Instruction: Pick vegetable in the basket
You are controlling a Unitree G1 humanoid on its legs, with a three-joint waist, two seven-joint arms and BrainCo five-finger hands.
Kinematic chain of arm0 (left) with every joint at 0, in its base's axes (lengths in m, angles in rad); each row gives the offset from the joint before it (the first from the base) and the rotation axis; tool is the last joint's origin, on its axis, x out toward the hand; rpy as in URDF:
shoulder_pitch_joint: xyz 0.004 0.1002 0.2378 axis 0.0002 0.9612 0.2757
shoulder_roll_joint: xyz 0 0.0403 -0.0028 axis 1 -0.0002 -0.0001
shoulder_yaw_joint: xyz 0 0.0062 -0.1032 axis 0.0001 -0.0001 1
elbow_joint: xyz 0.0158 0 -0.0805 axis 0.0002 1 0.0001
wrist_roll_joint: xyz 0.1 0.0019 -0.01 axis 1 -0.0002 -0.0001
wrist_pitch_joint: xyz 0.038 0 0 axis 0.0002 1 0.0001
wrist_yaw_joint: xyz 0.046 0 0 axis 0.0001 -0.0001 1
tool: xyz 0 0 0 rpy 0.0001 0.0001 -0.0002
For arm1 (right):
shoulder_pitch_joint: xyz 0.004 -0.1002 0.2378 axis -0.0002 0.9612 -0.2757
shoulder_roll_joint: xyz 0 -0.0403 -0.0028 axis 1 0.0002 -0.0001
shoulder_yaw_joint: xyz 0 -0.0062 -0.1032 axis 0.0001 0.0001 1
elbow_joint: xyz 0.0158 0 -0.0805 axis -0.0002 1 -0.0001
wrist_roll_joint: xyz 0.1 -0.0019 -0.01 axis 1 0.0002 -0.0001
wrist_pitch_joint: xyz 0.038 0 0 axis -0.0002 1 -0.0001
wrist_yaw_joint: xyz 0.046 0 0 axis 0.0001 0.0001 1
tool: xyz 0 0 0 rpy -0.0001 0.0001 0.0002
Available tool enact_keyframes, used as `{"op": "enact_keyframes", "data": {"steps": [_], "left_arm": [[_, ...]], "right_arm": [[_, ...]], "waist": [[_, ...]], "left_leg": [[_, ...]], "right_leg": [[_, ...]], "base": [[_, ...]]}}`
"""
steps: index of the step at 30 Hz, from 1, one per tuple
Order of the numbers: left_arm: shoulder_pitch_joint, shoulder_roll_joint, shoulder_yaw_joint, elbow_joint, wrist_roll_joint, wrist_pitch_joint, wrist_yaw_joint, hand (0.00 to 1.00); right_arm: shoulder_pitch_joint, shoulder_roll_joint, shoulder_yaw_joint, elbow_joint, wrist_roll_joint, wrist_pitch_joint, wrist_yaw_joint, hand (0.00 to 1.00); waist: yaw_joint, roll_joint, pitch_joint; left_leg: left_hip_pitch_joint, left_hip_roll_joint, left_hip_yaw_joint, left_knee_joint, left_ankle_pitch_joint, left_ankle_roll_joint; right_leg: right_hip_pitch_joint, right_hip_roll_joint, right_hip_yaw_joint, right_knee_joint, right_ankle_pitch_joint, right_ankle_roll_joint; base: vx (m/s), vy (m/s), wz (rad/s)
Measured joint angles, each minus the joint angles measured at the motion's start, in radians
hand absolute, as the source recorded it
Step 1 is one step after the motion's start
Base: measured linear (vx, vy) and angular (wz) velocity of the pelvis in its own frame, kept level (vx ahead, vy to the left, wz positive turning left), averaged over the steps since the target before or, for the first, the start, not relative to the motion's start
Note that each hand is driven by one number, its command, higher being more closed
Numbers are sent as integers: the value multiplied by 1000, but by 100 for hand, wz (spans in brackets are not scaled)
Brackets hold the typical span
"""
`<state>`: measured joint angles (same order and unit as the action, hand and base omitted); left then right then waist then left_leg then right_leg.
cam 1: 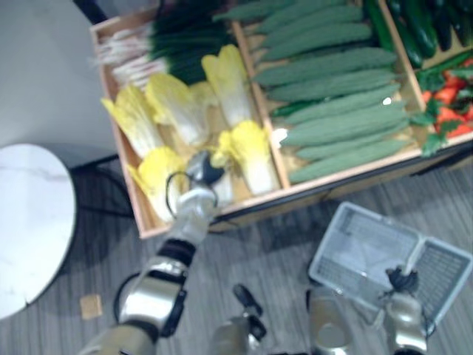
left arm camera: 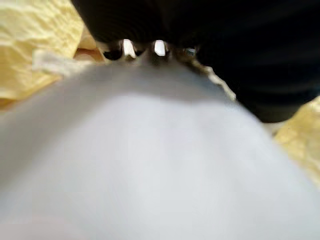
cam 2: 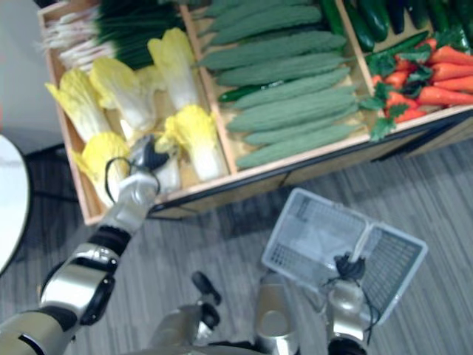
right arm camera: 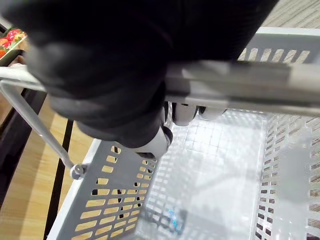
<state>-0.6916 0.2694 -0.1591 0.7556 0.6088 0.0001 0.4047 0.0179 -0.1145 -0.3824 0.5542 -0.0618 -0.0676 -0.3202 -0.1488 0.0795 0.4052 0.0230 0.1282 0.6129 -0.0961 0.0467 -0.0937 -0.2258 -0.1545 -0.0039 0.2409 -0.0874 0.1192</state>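
The left hand [cam 1: 203, 170] is pressing directly onto a pale cabbage [left arm camera: 150, 165] at the wooden crate's [cam 1: 135, 203] near-left corner, its grip unreadable, while the right hand [right arm camera: 115, 75] is clasping the basket [right arm camera: 215, 165] handle just off the crate's near side.

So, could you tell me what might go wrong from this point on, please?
1. The left hand sits among closely packed cabbages; lifting one may drag a neighbour over the low front rim of the crate.
2. The smooth white stalk could slip from the hand.
3. The basket, held by its handle in the right hand, hangs well aside, so a drop on the way is possible.
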Motion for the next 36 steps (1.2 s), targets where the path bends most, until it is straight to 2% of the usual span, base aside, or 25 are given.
{"op": "enact_keyframes", "data": {"steps": [3, 6, 11, 15, 16, 18, 20, 22, 23, 24, 25, 26, 28, 30, 31, 32, 33, 34, 35, 36], "left_arm": [[60, 10, 11, -81, -4, 4, -1, 100], [155, 11, 18, -237, -7, 3, 1, 100], [232, 9, 28, -399, -7, 3, 7, 100], [258, 8, 62, -478, -7, 3, 30, 100], [279, 1, 62, -515, -7, 2, 39, 100], [300, -19, 60, -559, -9, 1, 56, 100], [313, -48, 55, -591, -17, -2, 60, 100], [367, -53, 56, -685, -18, -15, 63, 100], [379, -52, 59, -715, -18, -19, 63, 100], [405, -52, 73, -775, -18, -28, 63, 100], [438, -66, 88, -818, -18, -42, 63, 100], [454, -71, 95, -834, -18, -46, 63, 100], [499, -103, 87, -861, -19, -73, 59, 100], [520, -150, 28, -836, -30, -96, 44, 100], [525, -175, -15, -801, -51, -115, 29, 100], [546, -192, -42, -761, -63, -123, 14, 100], [562, -196, -53, -745, -80, -123, 8, 100], [607, -201, -63, -725, -100, -124, 1, 100], [652, -206, -69, -707, -121, -128, -1, 100], [673, -208, -73, -697, -136, -129, -7, 100]], "right_arm": [[4, -1, -1, 25, 0, -1, 1, 100], [13, -2, -9, 64, 1, -1, 3, 100], [66, 16, -90, 105, 2, 2, 18, 100], [98, 34, -132, 129, 6, 7, 25, 100], [114, 44, -132, 129, 24, 13, 25, 100], [118, 53, -131, 126, 26, 13, 24, 100], [110, 50, -132, 122, 33, 20, 21, 100], [84, 52, -127, 93, 30, 27, 16, 100], [79, 49, -126, 88, 24, 27, 10, 100], [59, 39, -106, 86, 18, 34, 12, 100], [43, 30, -74, 76, 9, 37, 13, 100], [36, 27, -61, 72, -5, 38, 13, 100], [33, 17, -8, 41, -27, 45, 14, 100], [44, 18, 17, 18, -43, 51, 21, 100], [57, 20, 37, 6, -45, 55, 22, 100], [64, 25, 48, -3, -43, 57, 23, 100], [65, 26, 56, -12, -41, 57, 23, 100], [70, 25, 86, -44, -37, 58, 23, 100], [71, 25, 129, -80, -37, 57, 22, 100], [70, 22, 150, -90, -37, 56, 22, 100]], "waist": [[-4, 0, -1], [6, -2, -3], [19, -5, -61], [21, -33, -108], [21, -47, -133], [22, -53, -145], [25, -49, -154], [31, -42, -165], [39, -46, -168], [64, -56, -170], [80, -59, -174], [79, -56, -175], [71, -53, -194], [65, -36, -206], [62, -35, -205], [55, -38, -205], [54, -35, -206], [54, -28, -210], [66, -24, -210], [73, -23, -211]], "left_leg": [[24, 3, -20, 0, -1, -1], [69, 5, -31, 0, -6, -5], [107, 9, -98, 0, -6, -4], [131, 3, -127, 0, -11, -4], [136, -1, -126, -1, -13, -5], [144, -1, -96, -1, -19, -8], [152, 2, -42, 0, -22, -13], [188, 21, 72, 1, -25, -5], [197, 26, 107, 5, -30, -8], [207, 44, 187, 58, -60, -21], [229, 69, 275, 103, -87, -30], [246, 76, 315, 112, -95, -38], [277, 80, 404, 125, -122, -61], [284, 119, 482, 197, -168, -72], [286, 165, 505, 295, -196, -59], [288, 234, 482, 437, -205, -39], [274, 273, 452, 518, -203, -8], [238, 342, 333, 682, -165, 99], [175, 346, 157, 798, -182, 108], [133, 310, 48, 822, -215, 84]], "right_leg": [[47, 1, -19, -27, 2, 3], [112, 10, -40, -47, 2, 3], [193, 6, -92, -53, 1, 2], [233, -3, -107, -56, -10, 6], [237, -6, -101, -61, -16, 7], [226, -7, -92, -65, -16, 7], [208, -47, -210, -51, -54, -48], [204, -198, -610, 58, -26, -260], [199, -232, -692, 94, -2, -286], [174, -261, -838, 146, 36, -258], [175, -255, -912, 150, 39, -250], [173, -244, -929, 147, 38, -247], [142, -212, -888, 137, 14, -172], [87, -165, -807, 139, 3, -163], [69, -148, -768, 149, -26, -160], [62, -119, -718, 155, -44, -171], [62, -99, -690, 152, -51, -181], [62, -44, -623, 130, -55, -185], [61, 6, -550, 99, -55, -186], [57, 31, -509, 84, -55, -187]], "base": [[55, -8, 14], [51, -12, 16], [18, -6, 35], [-22, 7, 16], [-63, 5, -3], [-92, 12, -30], [-72, 40, -68], [32, 85, -134], [53, 10, -185], [53, -48, -219], [50, -61, -223], [44, -88, -204], [42, -90, -150], [129, -150, -126], [194, -200, -125], [172, -179, -120], [125, -164, -151], [92, -141, -189], [90, -106, -203], [120, -36, -216]]}}
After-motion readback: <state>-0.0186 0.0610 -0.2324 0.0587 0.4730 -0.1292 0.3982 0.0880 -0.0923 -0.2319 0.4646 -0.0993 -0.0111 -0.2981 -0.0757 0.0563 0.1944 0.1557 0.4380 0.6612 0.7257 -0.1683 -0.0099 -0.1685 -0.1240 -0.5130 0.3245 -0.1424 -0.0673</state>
